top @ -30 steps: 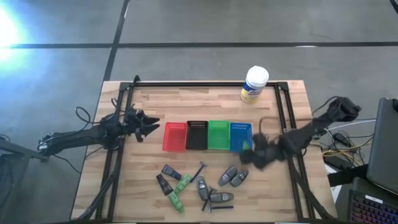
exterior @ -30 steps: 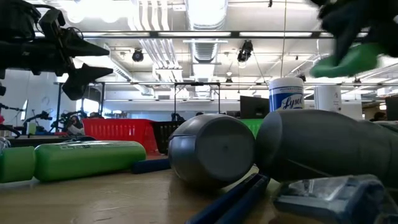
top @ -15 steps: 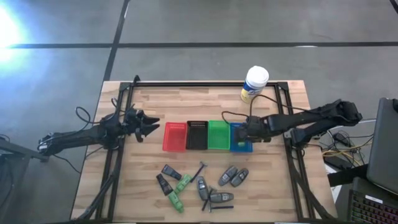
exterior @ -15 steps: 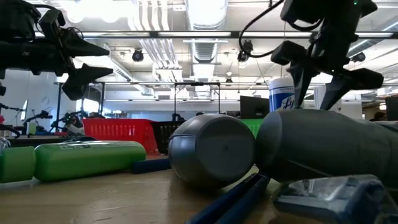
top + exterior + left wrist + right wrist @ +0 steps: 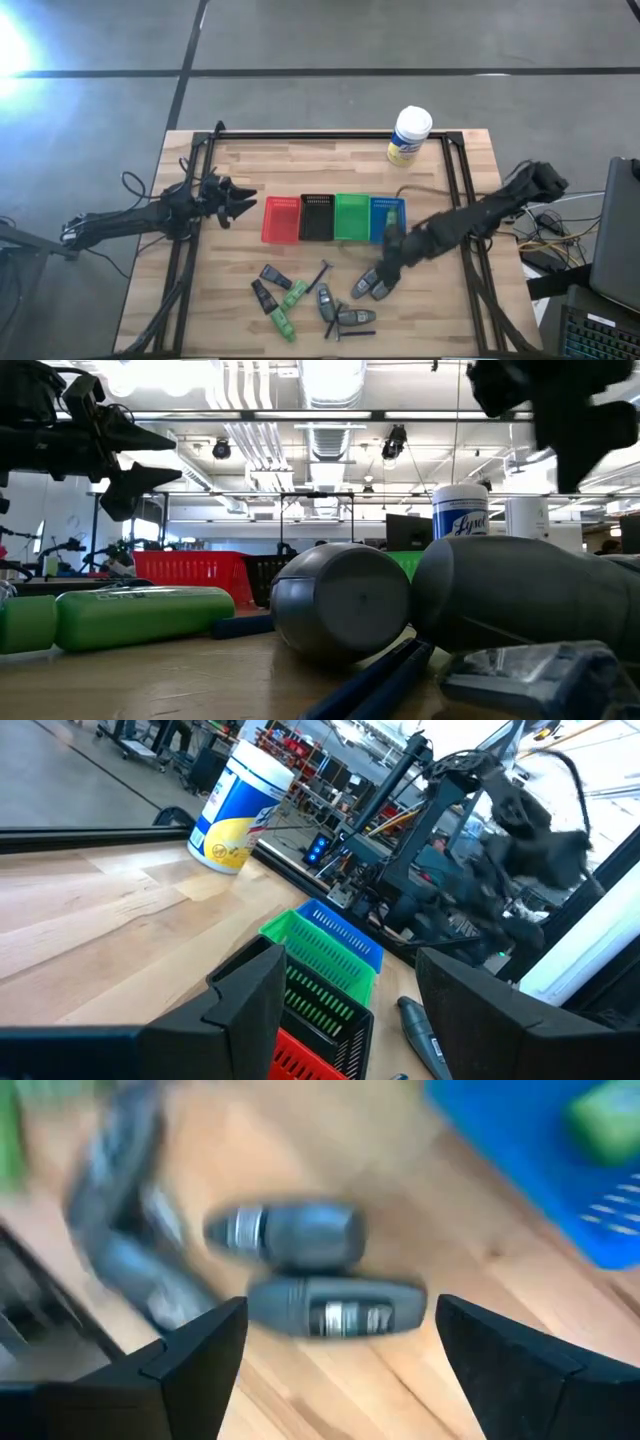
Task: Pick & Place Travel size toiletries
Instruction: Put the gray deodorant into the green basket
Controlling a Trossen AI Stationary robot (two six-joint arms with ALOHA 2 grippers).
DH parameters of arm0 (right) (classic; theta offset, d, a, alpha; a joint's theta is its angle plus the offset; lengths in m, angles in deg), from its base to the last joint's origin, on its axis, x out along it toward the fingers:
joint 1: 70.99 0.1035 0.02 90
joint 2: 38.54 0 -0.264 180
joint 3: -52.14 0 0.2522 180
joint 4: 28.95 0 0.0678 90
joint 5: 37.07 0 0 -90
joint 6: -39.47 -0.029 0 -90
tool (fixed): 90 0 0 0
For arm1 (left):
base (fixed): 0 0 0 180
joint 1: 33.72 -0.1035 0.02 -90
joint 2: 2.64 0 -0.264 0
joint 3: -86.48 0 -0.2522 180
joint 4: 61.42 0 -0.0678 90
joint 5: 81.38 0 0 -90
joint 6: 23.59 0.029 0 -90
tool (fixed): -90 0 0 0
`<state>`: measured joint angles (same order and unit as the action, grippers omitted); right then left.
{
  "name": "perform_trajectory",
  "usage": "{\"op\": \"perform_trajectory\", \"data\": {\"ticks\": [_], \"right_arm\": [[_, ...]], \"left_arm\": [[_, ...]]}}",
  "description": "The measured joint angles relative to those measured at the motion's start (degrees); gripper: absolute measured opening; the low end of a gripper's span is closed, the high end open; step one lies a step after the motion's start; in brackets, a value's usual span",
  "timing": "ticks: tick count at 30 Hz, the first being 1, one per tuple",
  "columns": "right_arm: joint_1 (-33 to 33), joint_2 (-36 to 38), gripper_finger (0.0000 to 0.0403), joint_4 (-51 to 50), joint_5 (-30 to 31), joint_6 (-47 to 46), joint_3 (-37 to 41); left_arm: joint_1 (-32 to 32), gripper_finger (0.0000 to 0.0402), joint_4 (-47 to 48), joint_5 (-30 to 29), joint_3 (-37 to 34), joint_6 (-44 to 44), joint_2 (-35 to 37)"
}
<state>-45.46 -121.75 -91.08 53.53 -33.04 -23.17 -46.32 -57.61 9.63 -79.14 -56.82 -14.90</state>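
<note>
Two grey oval bottles [image 5: 374,284] lie side by side on the wood near the table's front; they also show in the right wrist view [image 5: 300,1270]. My right gripper [image 5: 390,262] hovers open and empty just above and beyond them, its fingers [image 5: 200,1350] spread wide. A green tube [image 5: 393,214] lies in the blue bin [image 5: 384,230]. More toiletries lie on the table: black tubes [image 5: 268,284], green tubes [image 5: 289,306], grey bottles [image 5: 340,308] and a thin black stick [image 5: 320,275]. My left gripper [image 5: 240,205] waits open at the table's left, beside the red bin [image 5: 282,218].
Four small bins stand in a row at mid-table: red, black [image 5: 317,217], green [image 5: 351,216] and blue. A white-and-yellow canister [image 5: 409,135] stands at the far right. A dark frame rail [image 5: 460,200] runs along the table's right side. Bare wood lies between the bins and the far edge.
My right gripper carried a green tube over the blue bin, opened and let it go; the tube now lies in that bin. The gripper then swung toward the table's near edge and down, and now hangs over the two grey bottles.
</note>
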Motion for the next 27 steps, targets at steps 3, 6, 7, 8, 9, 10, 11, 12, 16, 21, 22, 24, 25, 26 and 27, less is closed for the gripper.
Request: {"op": "perform_trajectory", "data": {"ticks": [3,6,7,8,9,10,11,12,16,21,22,24,25,26,27], "right_arm": [[5.48,-6.33,0.0304,-0.83,-0.32,10.92,-3.54],[9.09,-12.94,0.0292,-4.99,-1.45,19.88,-7.46],[9.59,-14.94,0.0288,-5.94,-1.73,21.9,-8.7],[10.03,-16.98,0.0284,-6.93,-1.99,23.71,-9.87],[10.29,-18.64,0.0282,-8.21,-2.02,25.56,-10.93],[10.52,-20.15,0.0279,-9.56,-1.96,28.03,-11.89],[10.74,-21.45,0.0278,-10.2,-1.94,30.51,-12.68],[10.96,-22.34,0.0277,-10.13,-1.96,32.86,-13.28],[11.06,-23.63,0.0283,-10.15,0.54,41.12,-14.07],[10.75,-22.65,0.0307,-10.14,7.5,47.35,-13.43],[10.74,-22.56,0.0312,-9.57,7.31,49.04,-13.43],[10.79,-22.9,0.0322,-8.84,5.92,52.35,-13.25],[10.83,-23.4,0.0326,-8.63,5.37,53.84,-13.2],[10.87,-23.71,0.033,-8.27,5.17,55.13,-13.07],[10.87,-24.19,0.0334,-7.98,4.98,56.23,-12.95]], "left_arm": [[0.0,0.0229,0.09,0.0,0.0,0.0,0.0],[0.0,0.0229,0.28,-0.01,0.0,-0.01,0.0],[0.0,0.0229,0.29,0.0,0.0,0.0,0.0],[0.0,0.0229,0.31,0.0,0.0,-0.01,0.0],[0.0,0.0229,0.27,0.0,0.0,0.0,0.0],[0.0,0.0229,0.28,0.0,0.0,0.0,0.0],[0.0,0.0229,0.3,0.0,0.0,0.0,0.0],[0.0,0.0229,0.31,0.0,0.0,0.0,0.0],[0.0,0.0229,0.31,0.0,0.0,-0.02,0.0],[0.0,0.0229,0.61,0.0,0.0,0.0,0.0],[0.0,0.0229,0.61,0.0,0.0,-0.01,0.0],[-0.04,0.0229,0.66,0.0,0.0,0.0,0.0],[-0.04,0.0229,0.64,-0.01,0.0,-0.01,0.0],[-0.04,0.0229,0.66,0.0,0.0,0.0,0.0],[-0.04,0.0229,0.72,0.0,0.0,0.0,0.0]]}}
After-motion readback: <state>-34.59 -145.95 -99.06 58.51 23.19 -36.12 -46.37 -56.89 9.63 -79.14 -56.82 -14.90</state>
